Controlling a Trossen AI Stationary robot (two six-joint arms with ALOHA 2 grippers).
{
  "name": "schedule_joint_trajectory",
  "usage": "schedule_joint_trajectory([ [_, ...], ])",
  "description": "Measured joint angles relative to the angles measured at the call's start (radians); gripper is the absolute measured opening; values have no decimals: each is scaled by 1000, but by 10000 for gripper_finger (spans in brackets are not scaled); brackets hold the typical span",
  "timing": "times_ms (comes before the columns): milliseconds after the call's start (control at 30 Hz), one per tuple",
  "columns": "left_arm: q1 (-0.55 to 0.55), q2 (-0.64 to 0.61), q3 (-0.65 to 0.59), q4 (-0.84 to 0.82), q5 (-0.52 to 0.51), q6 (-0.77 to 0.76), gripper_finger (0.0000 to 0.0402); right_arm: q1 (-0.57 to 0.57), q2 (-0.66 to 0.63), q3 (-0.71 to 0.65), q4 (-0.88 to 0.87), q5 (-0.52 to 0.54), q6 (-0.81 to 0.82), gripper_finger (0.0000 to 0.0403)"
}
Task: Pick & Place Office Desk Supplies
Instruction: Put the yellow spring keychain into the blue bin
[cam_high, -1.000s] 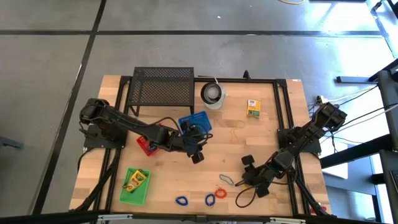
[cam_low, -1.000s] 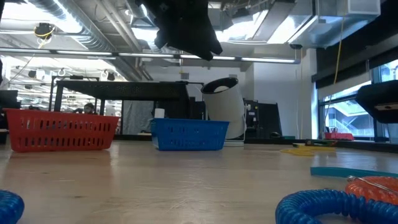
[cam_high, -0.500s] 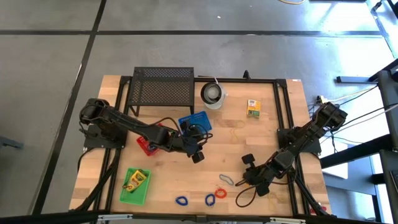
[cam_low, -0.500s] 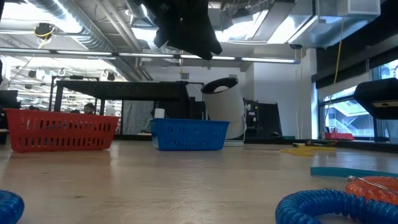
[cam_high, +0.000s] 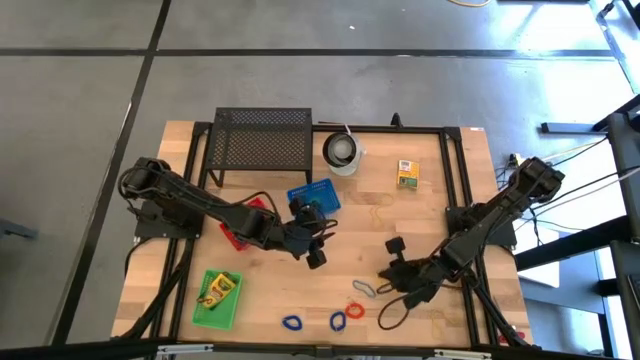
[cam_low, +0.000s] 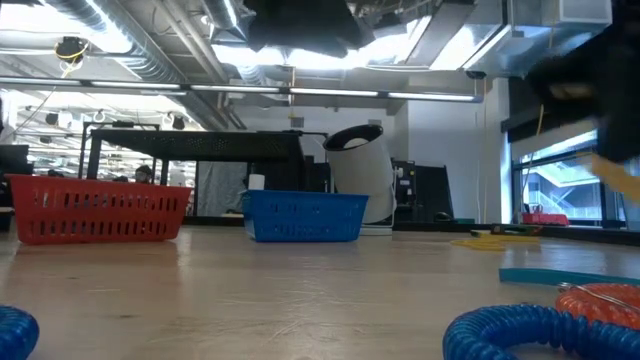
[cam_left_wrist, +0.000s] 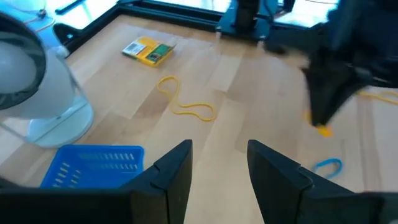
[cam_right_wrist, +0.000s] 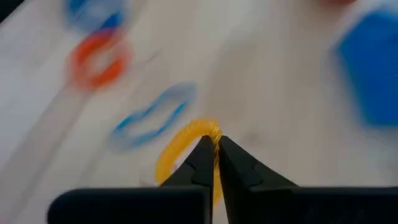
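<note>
Pinching a yellow loop (cam_right_wrist: 186, 144), right hand (cam_right_wrist: 216, 149); no writing legible.

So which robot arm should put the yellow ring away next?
The right one, probably. The right gripper is already shut on the yellow ring, lifted off the table. The left gripper is open and empty, near the blue basket.
</note>
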Motion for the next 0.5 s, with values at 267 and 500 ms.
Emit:
schedule_joint_trajectory([
  [267, -54, 8, -2, 46, -42, 48, 148, -69, -61, 139, 82, 251, -199, 11],
  [500, -99, 16, 0, 157, -68, 111, 158, -132, -60, 184, 136, 250, -308, 11],
])
